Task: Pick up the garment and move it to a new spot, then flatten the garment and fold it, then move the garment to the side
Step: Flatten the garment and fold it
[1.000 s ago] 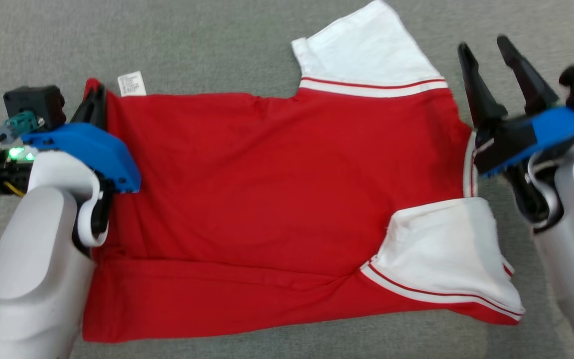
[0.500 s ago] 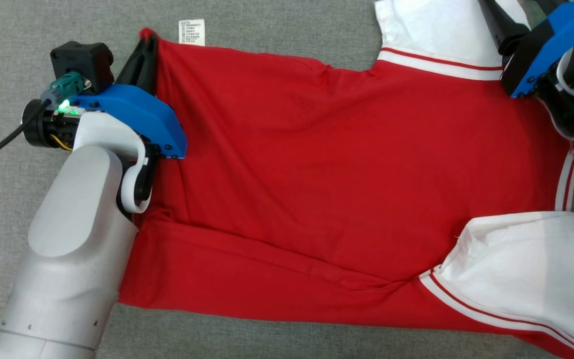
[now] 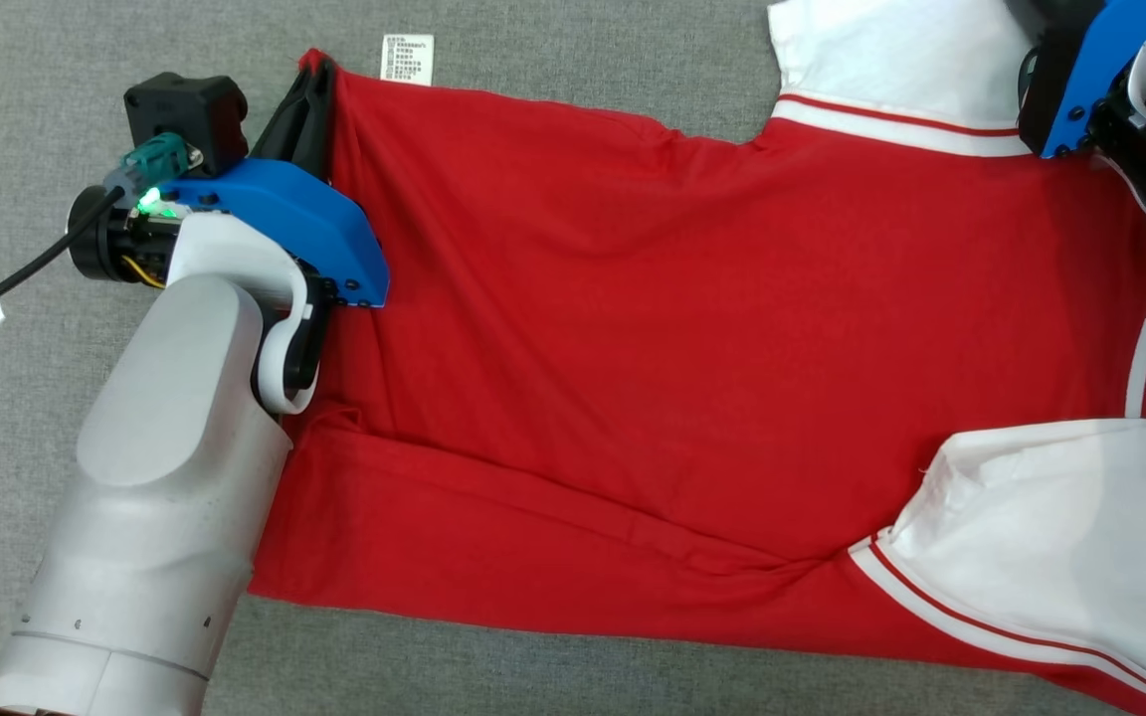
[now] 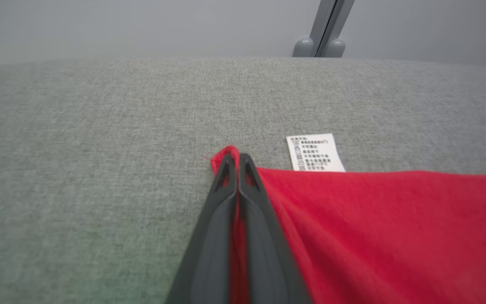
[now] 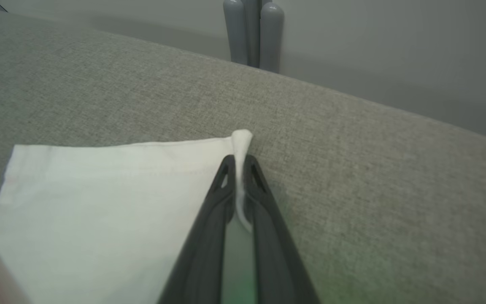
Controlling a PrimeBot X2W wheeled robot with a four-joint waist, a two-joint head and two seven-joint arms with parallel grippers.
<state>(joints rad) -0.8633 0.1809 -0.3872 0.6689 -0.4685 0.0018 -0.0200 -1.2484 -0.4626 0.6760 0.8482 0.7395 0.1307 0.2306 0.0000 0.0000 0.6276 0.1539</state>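
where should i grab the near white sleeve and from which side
Likely grip the near white sleeve at its loose left corner, coming low from the red body side; that edge lies free on top, while the striped seam is sewn down.

The garment [image 3: 682,328] is red with white sleeves [image 3: 1050,537] edged in red-and-white stripes, on grey cloth [image 3: 573,40].

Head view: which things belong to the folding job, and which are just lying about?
Job in hand:
garment
left gripper, shut on its red corner
right gripper, closing on its white sleeve

Just there:
grey fabric surface
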